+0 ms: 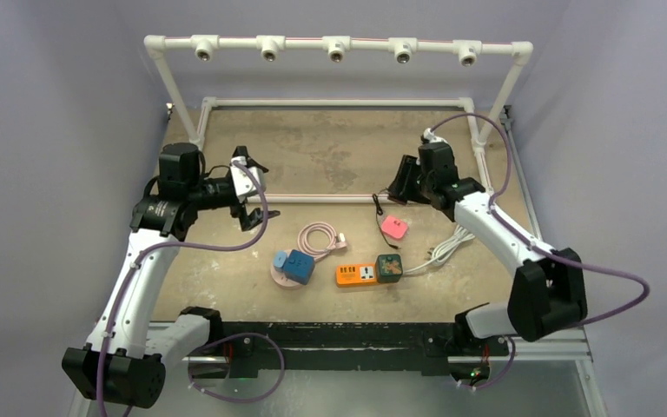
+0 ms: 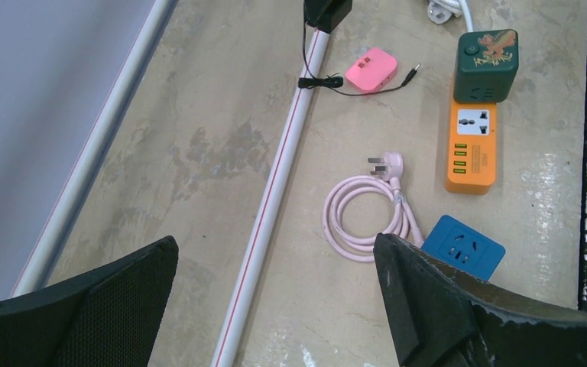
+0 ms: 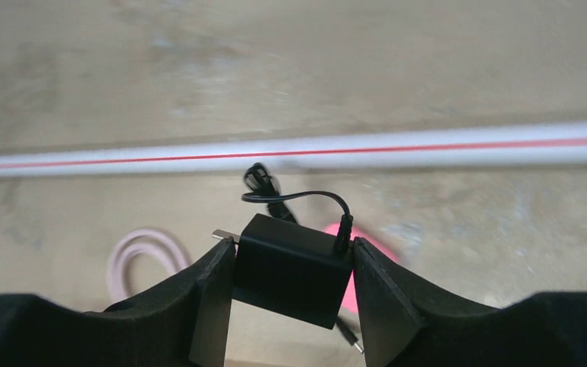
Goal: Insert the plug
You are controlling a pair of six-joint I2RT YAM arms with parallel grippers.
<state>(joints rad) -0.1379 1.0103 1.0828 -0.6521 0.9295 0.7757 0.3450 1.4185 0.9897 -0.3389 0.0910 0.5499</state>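
Overhead, the right tool (image 1: 401,185) hangs above the far side of the tabletop (image 1: 313,148), well apart from the orange power strip (image 1: 356,274). Left wrist: left tool (image 2: 275,245) wide, empty — the strip's socket (image 2: 474,121) faces up. Right wrist: black adapter (image 3: 287,274) clamped; square its prongs (image 3: 222,234) to that socket before lowering.

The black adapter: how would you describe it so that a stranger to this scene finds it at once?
On the table's right half, find the right gripper by the white pipe. The black adapter is clamped between its fingers. It alone is black, off the table, and trails a thin cable.
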